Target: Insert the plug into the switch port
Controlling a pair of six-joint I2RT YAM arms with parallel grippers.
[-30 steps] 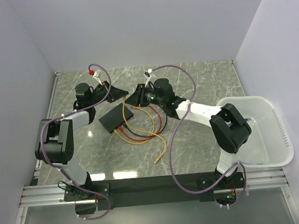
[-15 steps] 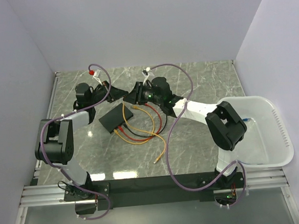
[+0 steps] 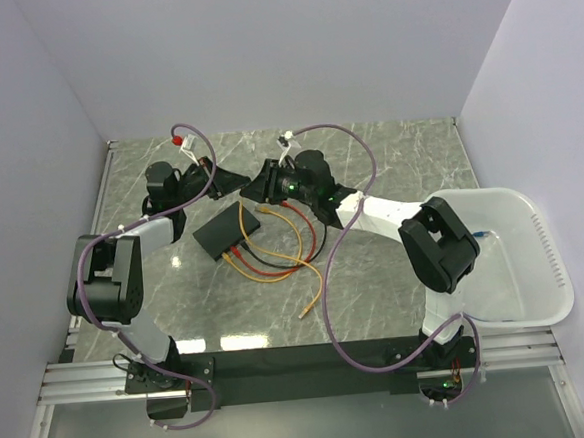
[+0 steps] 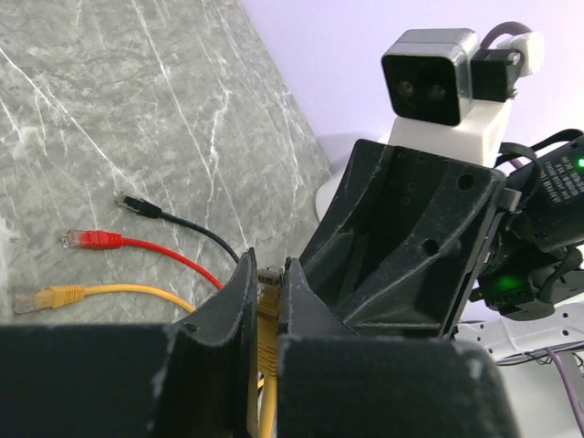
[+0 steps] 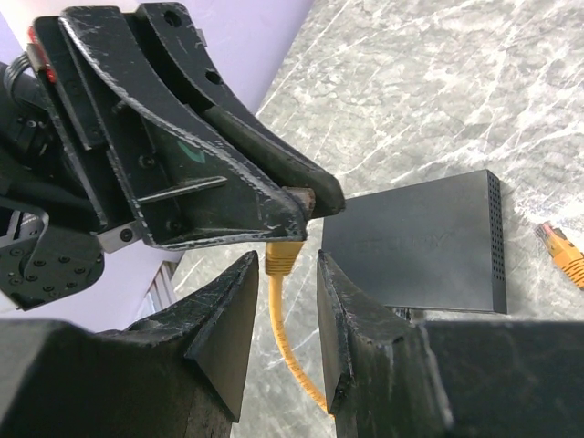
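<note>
Switch (image 5: pixel 420 245): flat matte-black box, vent holes down one short side, lying flat left of the bench's (image 3: pixel 398 151) middle
Plug (image 4: pixel 265 319): yellow with a clear tip, clamped in the closed left gripper (image 4: pixel 268 274), raised just beyond the switch's far edge
Right gripper (image 5: pixel 286 262): fingers apart, straddling the yellow cable (image 5: pixel 290 356) below the plug, not squeezing it
Left wrist: black plug (image 4: pixel 132 203), red plug (image 4: pixel 87 240) and second yellow plug (image 4: pixel 46 297) loose on the bench
Top view only: cables (image 3: pixel 275 265) fanning from the switch's near edge

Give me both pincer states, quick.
Left pincer: shut on the yellow plug.
Right pincer: open, jaws either side of the yellow cable, not gripping.
</note>
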